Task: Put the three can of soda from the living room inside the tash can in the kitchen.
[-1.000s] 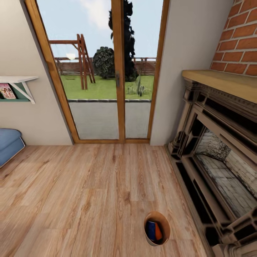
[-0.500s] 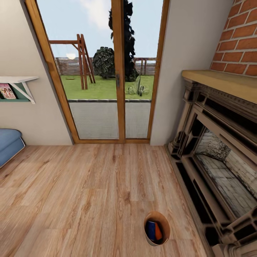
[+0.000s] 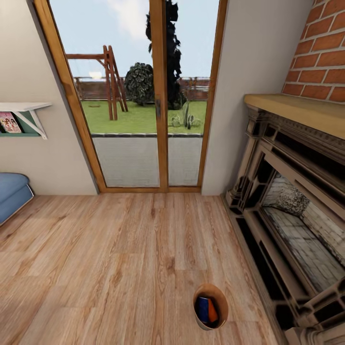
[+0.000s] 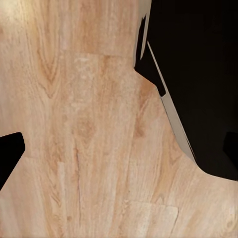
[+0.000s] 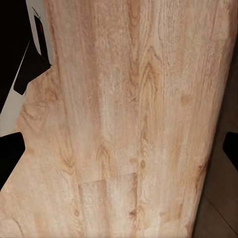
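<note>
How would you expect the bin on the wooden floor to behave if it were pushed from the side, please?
The bin looks tall for its narrow base, so it may tip. The smooth plank floor suggests it could slide. The cans inside would probably shift.

The warm reddish-brown wood plank floor (image 3: 120, 258) carries darker grain streaks and knots; the wrist views show the same planks paler, honey-toned (image 4: 84, 124) (image 5: 129, 114). On it, the light grey cylindrical bin (image 3: 204, 325) has a brown-orange inner wall, and inside show a dark blue drink can (image 3: 203, 309) and an orange drink can (image 3: 213, 312). The wood-framed glass doors (image 3: 159, 96) are amber, with green lawn, pale blue sky and dark foliage behind the glass. The chimney breast of red brick (image 3: 321, 48) has pale mortar lines, over a tan mantel and a dark brown fireplace surround (image 3: 268, 191) with grey-white stone inside. The blue sofa (image 3: 12, 191) sits by beige walls; the shelf (image 3: 24, 106) is white over green.
</note>
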Motion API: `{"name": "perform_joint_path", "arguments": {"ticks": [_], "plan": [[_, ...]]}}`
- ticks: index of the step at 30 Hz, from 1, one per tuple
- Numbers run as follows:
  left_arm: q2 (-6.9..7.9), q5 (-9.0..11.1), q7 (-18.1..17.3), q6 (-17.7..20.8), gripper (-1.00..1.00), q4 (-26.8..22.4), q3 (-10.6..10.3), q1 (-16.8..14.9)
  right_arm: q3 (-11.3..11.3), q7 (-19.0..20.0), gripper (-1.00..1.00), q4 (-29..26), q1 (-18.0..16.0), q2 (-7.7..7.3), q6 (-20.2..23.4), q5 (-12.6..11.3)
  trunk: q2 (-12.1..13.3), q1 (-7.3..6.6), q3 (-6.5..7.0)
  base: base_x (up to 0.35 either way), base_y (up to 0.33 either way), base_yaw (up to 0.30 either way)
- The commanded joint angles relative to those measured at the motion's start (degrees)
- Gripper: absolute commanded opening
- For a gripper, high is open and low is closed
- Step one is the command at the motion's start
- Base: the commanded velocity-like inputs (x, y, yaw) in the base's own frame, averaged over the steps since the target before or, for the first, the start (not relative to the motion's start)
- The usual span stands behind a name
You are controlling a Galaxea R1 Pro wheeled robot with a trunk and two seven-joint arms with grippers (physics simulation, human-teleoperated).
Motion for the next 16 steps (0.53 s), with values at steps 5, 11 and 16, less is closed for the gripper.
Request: {"name": "perform_joint_path", "arguments": {"ticks": [5,11,16], "plan": [[-0.05,-0.03,-0.02,0.01,1.00,-0.07,-0.01,-0.02,0.00,0.01,1.00,0.00,0.00,0.27,0.00,0.02,0.00,0.00,0.00,0.000,0.000,0.000],[-0.07,-0.02,-0.01,0.01,1.00,-0.09,-0.01,-0.02,0.00,0.00,1.00,0.00,0.00,0.47,0.00,0.03,0.00,0.00,0.00,0.000,0.000,0.000],[-0.07,-0.01,-0.01,0.01,1.00,-0.09,-0.01,-0.02,0.00,0.00,1.00,0.00,0.00,0.53,0.00,0.03,0.00,0.00,0.00,0.000,0.000,0.000]]}}
